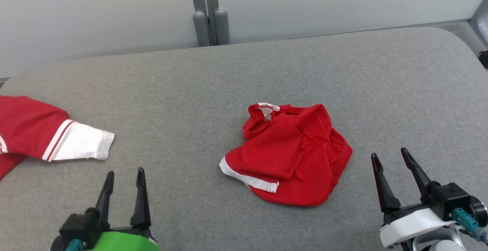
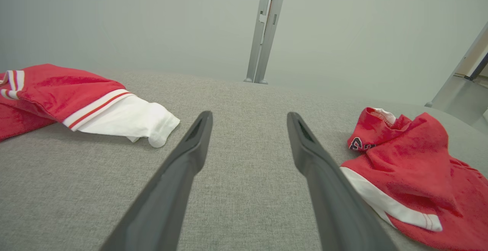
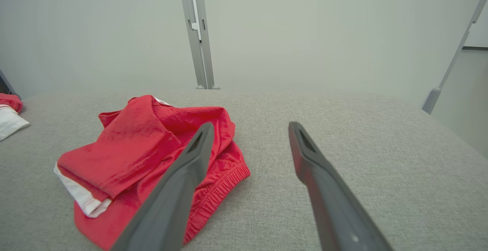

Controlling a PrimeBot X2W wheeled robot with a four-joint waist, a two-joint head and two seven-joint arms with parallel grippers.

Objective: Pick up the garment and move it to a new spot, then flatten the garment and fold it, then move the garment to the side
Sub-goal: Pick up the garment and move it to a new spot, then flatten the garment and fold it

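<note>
Garment: I take the red shorts (image 1: 289,155) for the job. They lie crumpled in a heap near the middle of the grey padded table (image 1: 190,72), partly folded over themselves, white hem trim (image 1: 248,178) toward me.
Waistband: the gathered elastic edge (image 3: 225,184) faces my right side, the easiest edge to pinch from there.
Right gripper (image 1: 389,152): fingers spread wide, nothing held, just beside the shorts and clear of the cloth.
Left gripper (image 1: 125,171): also spread wide and empty, over bare table, well apart from the shorts.
Stage: I judge the shorts are put down where they will be worked, and flattening is not yet begun.
Neighbour: a red-and-white jersey (image 1: 34,129) lies at the far left edge, its white cuff (image 1: 84,142) pointing inward; I would keep clear of it.
</note>
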